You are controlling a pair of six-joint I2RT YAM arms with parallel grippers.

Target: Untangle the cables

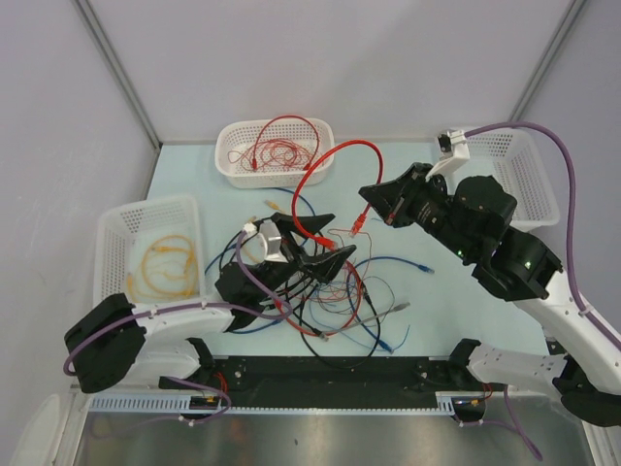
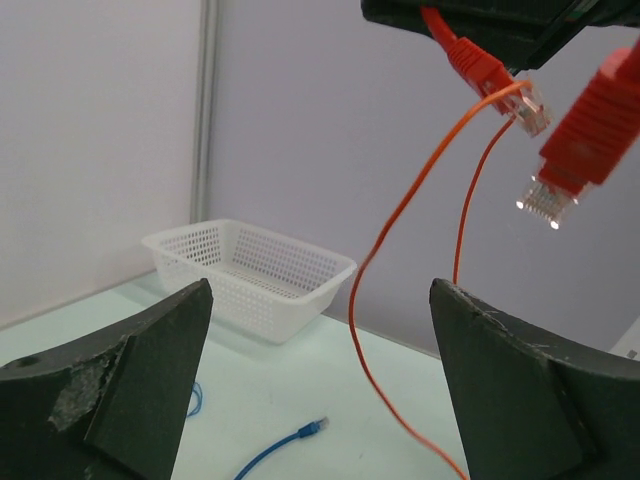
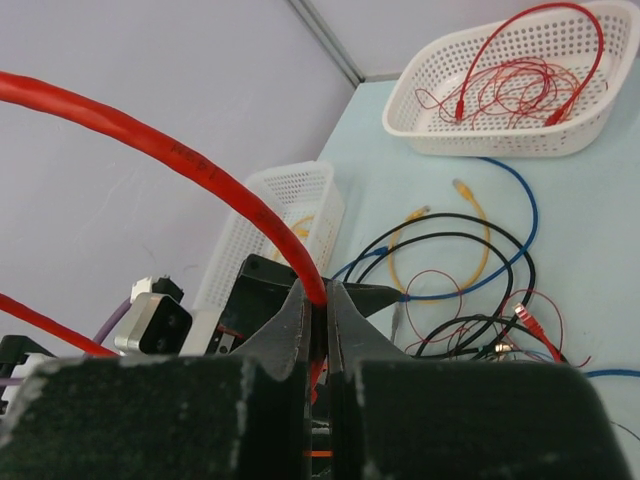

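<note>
red cable (image 3: 200, 165) in right gripper (image 3: 319, 300), seemingly pinched

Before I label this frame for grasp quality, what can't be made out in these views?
Top view: crossings of the tangled cables under the open left gripper, hidden by it.
Right wrist: thick red cable below the shut right gripper, hidden by it.
Left wrist: thin orange cable, cut by bottom edge.

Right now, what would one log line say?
right gripper: shut on red cable | left gripper: open | other cables: tangled on table
</note>
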